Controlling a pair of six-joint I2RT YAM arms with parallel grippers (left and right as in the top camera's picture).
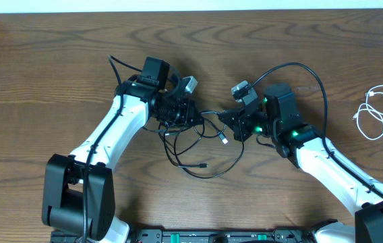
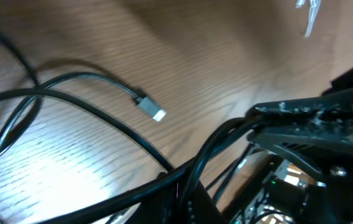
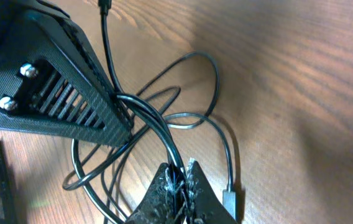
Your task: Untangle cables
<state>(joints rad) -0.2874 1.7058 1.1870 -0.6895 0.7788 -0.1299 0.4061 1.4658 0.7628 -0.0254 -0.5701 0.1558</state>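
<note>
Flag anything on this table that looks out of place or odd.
Nothing looks spilled or damaged. The thin black cable sprawls in overlapping loops in the middle, pinched by the left hand. The thin white cable lies alone at the far right of the overhead view, well apart from it.

Wood-grain table (image 1: 43, 61) — smooth, low sheen, black cable (image 2: 86, 75) glossy plastic, plug tip (image 2: 158, 114) silvery metal

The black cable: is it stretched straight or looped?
Looped. The black cable curls in overlapping loops between the left pincer and right pincer, the left one shut on a strand.
</note>
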